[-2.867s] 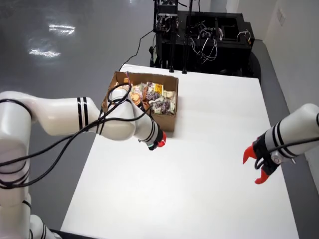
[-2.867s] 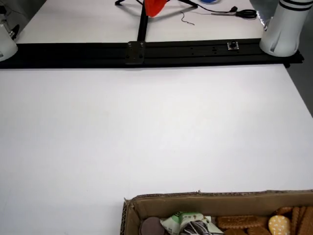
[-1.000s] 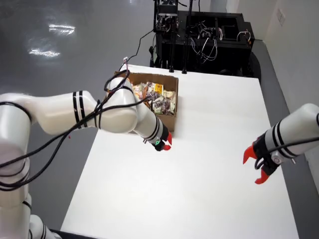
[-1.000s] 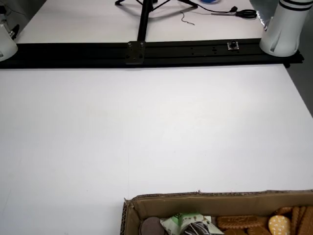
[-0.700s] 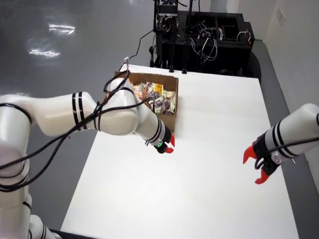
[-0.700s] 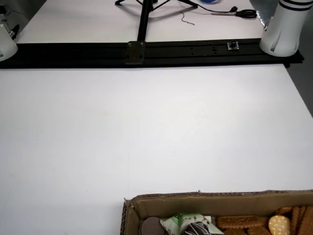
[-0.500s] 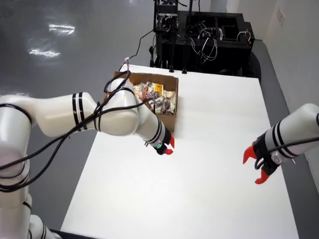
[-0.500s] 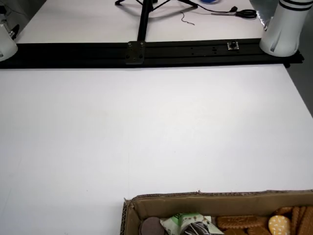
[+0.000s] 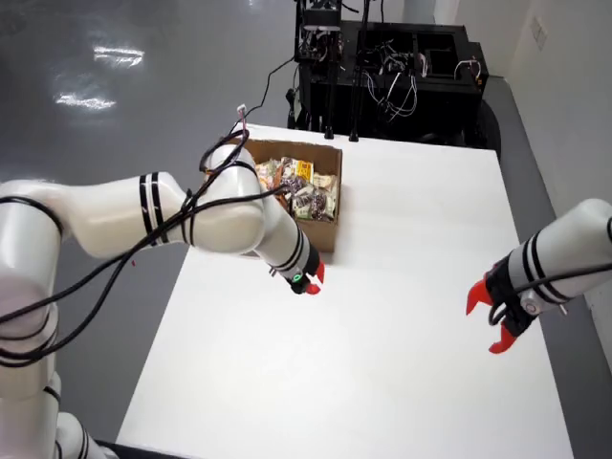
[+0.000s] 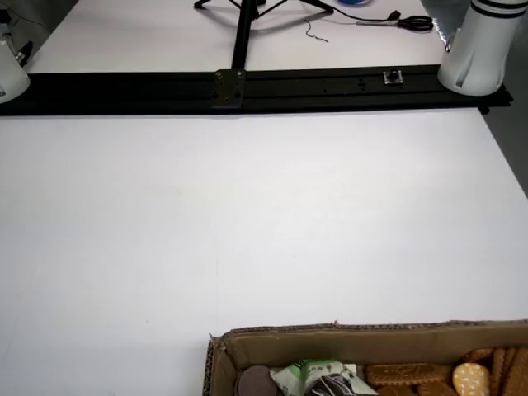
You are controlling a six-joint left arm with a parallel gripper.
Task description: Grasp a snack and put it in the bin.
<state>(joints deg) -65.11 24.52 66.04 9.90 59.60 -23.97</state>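
Meanwhile, the working arm's red-tipped gripper (image 9: 311,278) is seen beside a cardboard box (image 9: 323,233) of snacks (image 9: 304,188) (jaw state cannot be told); a second arm's gripper (image 9: 492,320) is parked well apart.

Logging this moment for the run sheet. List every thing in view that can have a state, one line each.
cardboard box: open-topped, upright, full of snack packets
snack packets: all inside the box, none on the table
working arm's end effector: beside the box, above the table, nothing visibly held, jaws unclear
second arm's end effector: open, empty
table: bare white surface
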